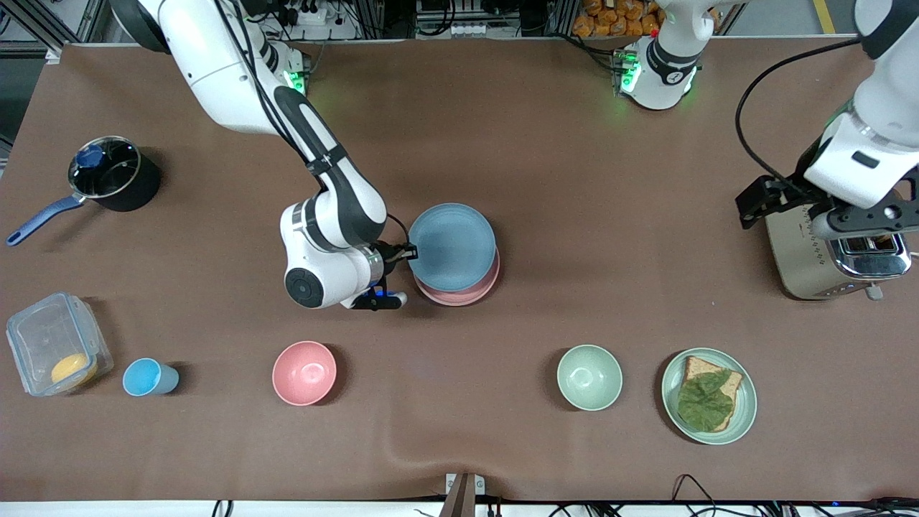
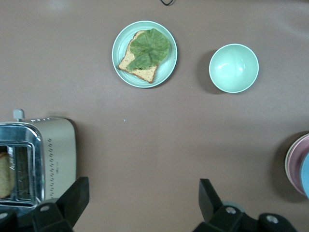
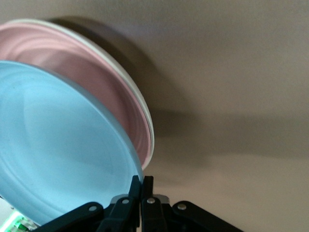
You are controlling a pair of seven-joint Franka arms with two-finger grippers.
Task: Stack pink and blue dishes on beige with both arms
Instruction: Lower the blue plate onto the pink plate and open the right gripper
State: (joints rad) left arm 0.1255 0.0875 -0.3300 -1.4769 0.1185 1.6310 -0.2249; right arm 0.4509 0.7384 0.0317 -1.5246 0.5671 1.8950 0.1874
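Nearest the front camera sit a pale green plate with bread and a leaf [image 1: 708,396], a green bowl [image 1: 589,377], a pink bowl [image 1: 304,373] and a small blue cup [image 1: 146,377], all well clear of the work and none of them part of it.

At mid-desk, the right end effector [image 1: 406,253] is clamped shut on the rim of the blue plate [image 1: 451,245]. The plate spreads away from the end effector toward the left arm's end of the desk, and lies tilted over the pink plate [image 1: 463,291], not yet flat on it. In the right wrist view the pinched fingers [image 3: 136,193] grip the blue rim, with the pink plate directly under it and a thin cream edge of the beige plate [image 3: 150,140] showing just below the pink one.

So the pink plate looks already placed on the beige, and the blue one is over the stack but offset and gripped. What seems left is to settle the blue plate square on the pink, release it and draw clear.

The left end effector [image 2: 140,203] waits with its fingers spread wide and empty, above the toaster [image 1: 833,255] at its own end of the desk, well apart from the stack.
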